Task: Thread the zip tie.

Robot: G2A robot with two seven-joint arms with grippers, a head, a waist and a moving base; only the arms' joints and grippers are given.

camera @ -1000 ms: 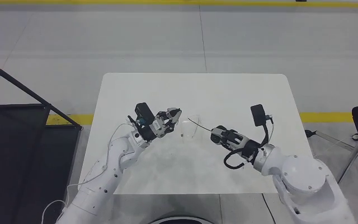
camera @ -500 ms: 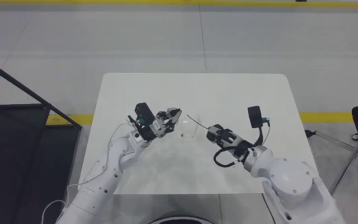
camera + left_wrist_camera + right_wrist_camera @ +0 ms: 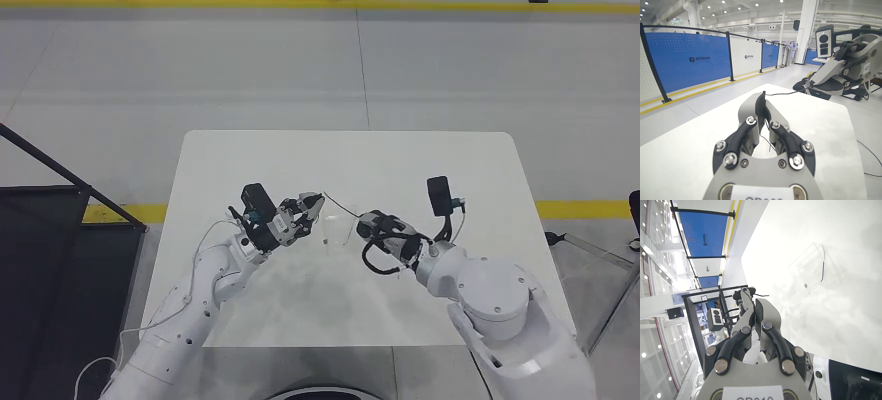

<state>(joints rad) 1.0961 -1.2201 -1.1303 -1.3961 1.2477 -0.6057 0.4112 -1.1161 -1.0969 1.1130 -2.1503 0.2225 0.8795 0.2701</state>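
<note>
Grey workshop floor with a yellow line surrounds the white bench (image 3: 250, 160) in the top view. A clear tray (image 3: 338, 232) sits on the bench, and both arms reach in from the near edge so that their tips meet high above the tray. The left pincer (image 3: 312, 203) hangs to one side of the tray and the right pincer (image 3: 362, 222) to the other. A thin black zip tie (image 3: 340, 208) bridges the gap between them.

In the left wrist view, the left pincer (image 3: 762, 102) is pressed together on one zip tie (image 3: 781, 93). It probably grips the head end, so that the slot stays fixed as a target. A loose strand trails back between its fingers. Beyond it the right pincer (image 3: 808, 85) pinches a separate zip tie, tilted down towards the left one.

In the right wrist view, the right pincer (image 3: 755, 306) is closed on the other zip tie (image 3: 762, 294), and the wrist is rolled over so the bench (image 3: 791, 228) looks tipped. The left pincer (image 3: 742, 291) sits just ahead, nearly tip to tip, which suits feeding the tail in. A spare black tie (image 3: 822, 271) lies inside the clear tray (image 3: 800, 262) beyond.
</note>
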